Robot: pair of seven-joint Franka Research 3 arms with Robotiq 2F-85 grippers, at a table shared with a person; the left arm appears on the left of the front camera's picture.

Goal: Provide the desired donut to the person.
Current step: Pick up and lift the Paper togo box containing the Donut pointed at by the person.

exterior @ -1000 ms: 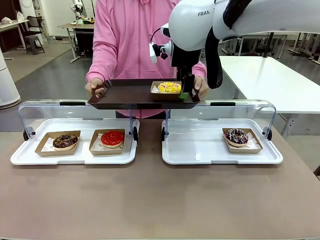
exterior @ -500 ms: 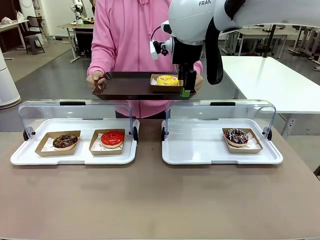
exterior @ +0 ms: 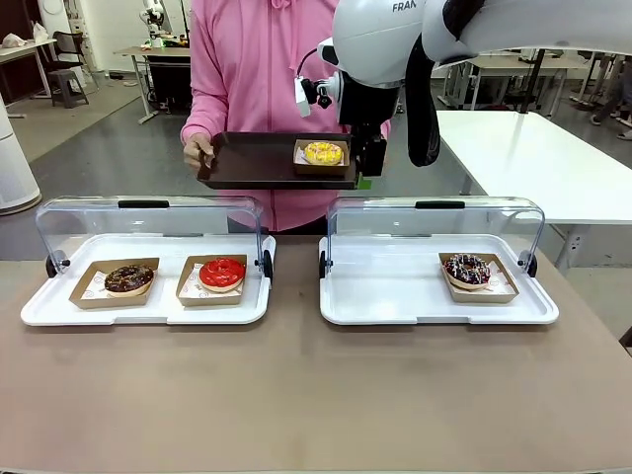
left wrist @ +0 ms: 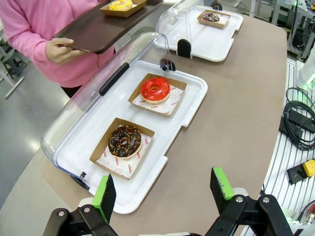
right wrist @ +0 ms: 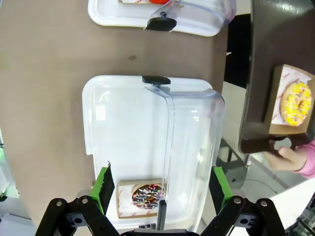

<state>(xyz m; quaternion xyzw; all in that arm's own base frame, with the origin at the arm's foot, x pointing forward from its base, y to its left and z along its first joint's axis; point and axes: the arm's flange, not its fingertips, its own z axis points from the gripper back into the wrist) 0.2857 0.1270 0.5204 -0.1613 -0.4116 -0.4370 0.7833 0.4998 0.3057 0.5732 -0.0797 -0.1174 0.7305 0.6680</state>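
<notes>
The left claw gapes wide and empty above the bench. On the left display tray, a chocolate donut has a red-glazed donut at its 3 o'clock. At 12 o'clock from these, the person holds a dark serving tray off the bench. The yellow-iced donut sits in a cardboard box at that tray's 3 o'clock end. The right claw, fingers spread wide and gripping nothing, looks down on the right display tray, with the serving tray at its 10 o'clock. A sprinkled donut lies at the display tray's 3 o'clock side.
</notes>
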